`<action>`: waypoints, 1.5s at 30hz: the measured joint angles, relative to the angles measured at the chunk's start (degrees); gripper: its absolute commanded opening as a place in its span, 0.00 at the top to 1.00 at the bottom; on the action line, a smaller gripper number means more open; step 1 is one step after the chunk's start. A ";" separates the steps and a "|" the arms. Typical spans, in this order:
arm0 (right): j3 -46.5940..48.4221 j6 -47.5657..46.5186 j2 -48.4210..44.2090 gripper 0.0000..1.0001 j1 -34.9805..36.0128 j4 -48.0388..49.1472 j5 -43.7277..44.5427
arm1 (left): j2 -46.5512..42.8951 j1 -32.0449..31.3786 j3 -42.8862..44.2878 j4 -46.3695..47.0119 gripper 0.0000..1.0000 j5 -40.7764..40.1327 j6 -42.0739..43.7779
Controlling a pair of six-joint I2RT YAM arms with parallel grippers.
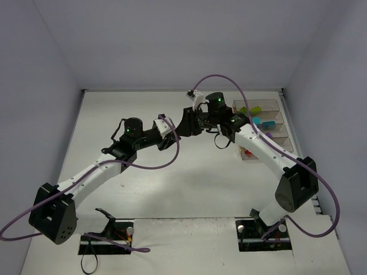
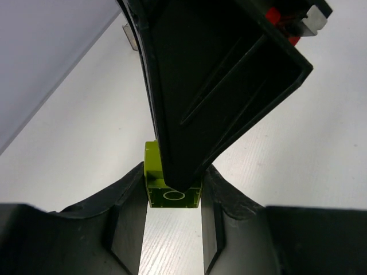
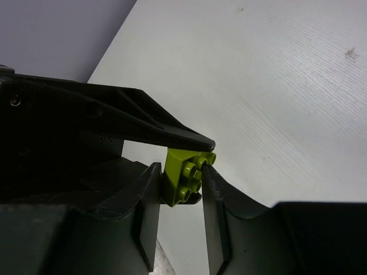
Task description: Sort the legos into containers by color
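Observation:
A lime green lego [image 2: 172,196] is held above the table between both grippers. My left gripper [image 2: 172,183] has its fingertips closed on the brick's two sides. My right gripper [image 3: 182,172] pinches the same lego [image 3: 176,166], one finger on its side and one on its studs. In the top view the two grippers meet at mid-table, left [image 1: 179,128] and right [image 1: 190,121], and hide the brick. The containers [image 1: 274,106] stand in a row at the far right and hold green [image 1: 250,110], teal [image 1: 265,122], purple [image 1: 269,134] and red [image 1: 247,153] legos.
White side walls close off the table on the left, back and right. The right forearm [image 1: 258,146] lies over the near end of the container row. Purple cables loop over both arms.

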 measured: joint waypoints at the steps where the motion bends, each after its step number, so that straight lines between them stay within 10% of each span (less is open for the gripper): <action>1: 0.00 0.20 0.02 0.80 -0.02 0.02 0.28 | 0.11 0.00 0.09 -0.02 1.00 -0.26 0.11; 4: 0.00 0.79 0.09 1.00 0.02 0.09 1.44 | 0.44 0.00 0.24 -0.07 0.80 -1.14 0.61; 8: 0.00 0.35 0.66 1.00 0.02 0.09 1.44 | 0.61 -0.04 0.24 0.04 0.11 -1.60 0.79; 30: 9.64 -5.55 12.59 1.00 -33.66 3.43 27.08 | -22.25 -0.04 -13.07 -13.00 0.11 -28.52 -21.49; 45: 22.47 -8.48 32.87 0.95 -42.01 6.99 35.67 | -23.98 -0.02 -12.94 -28.24 0.11 -38.40 -37.16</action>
